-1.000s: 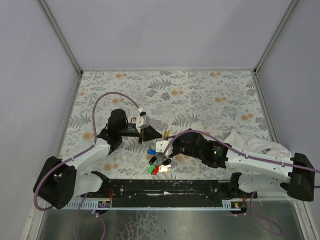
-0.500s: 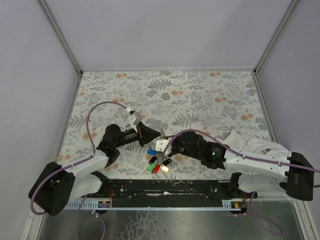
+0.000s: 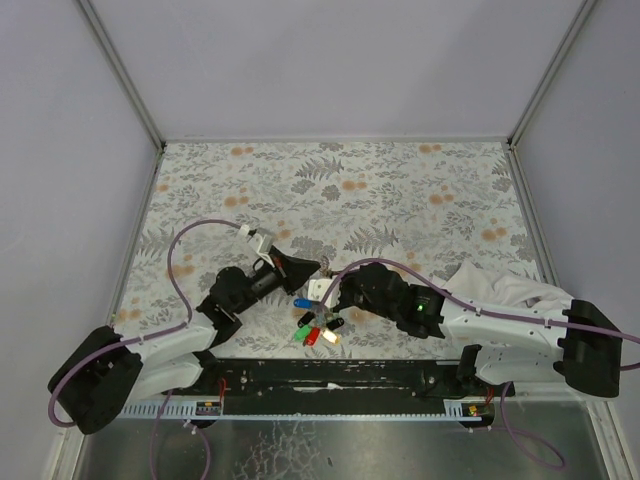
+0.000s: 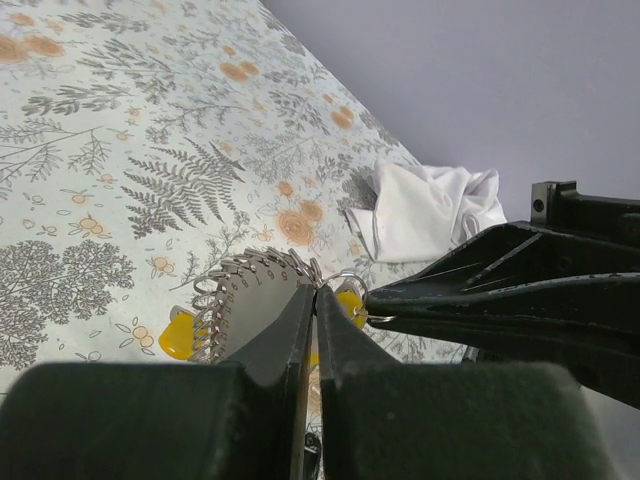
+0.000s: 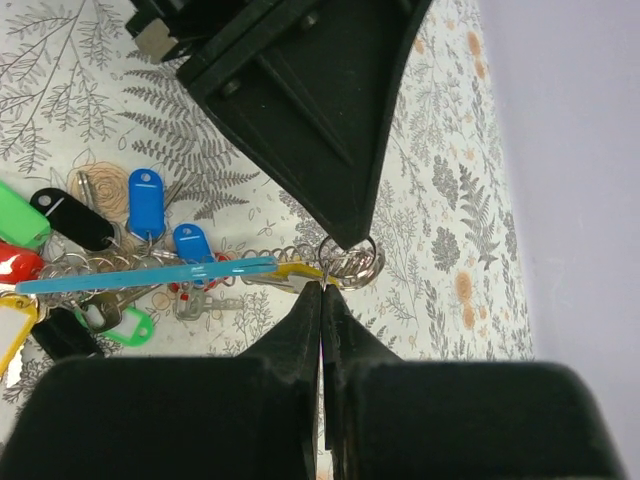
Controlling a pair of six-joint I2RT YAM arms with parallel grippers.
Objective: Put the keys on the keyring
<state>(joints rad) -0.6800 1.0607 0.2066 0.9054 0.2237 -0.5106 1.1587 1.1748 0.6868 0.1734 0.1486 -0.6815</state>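
Top external: my left claw (image 3: pixel 320 268) and right claw (image 3: pixel 326 283) meet tip to tip beside the colour-headed metal keys (image 3: pixel 315 328) on the floral counter (image 3: pixel 400 190). Left wrist: claw clenched, thin metal keyring (image 4: pixel 345 283) at its tip. Right wrist: clenched too; I'd steady the ring and feed slowly.

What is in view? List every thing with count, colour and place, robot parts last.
keys: several, with green, black, blue, red and white heads; bunched near the table's front edge.
yellow key: one; at the gripper tips.
keyring: one, silver; between both gripper tips.
strap: one, blue; across the bunch.
cloth: one, white; table's right.
table: one, floral cover.
cables: two, purple; along the arms.
left gripper: one, black, shut; at keyring.
right gripper: one, black, shut; at keyring.
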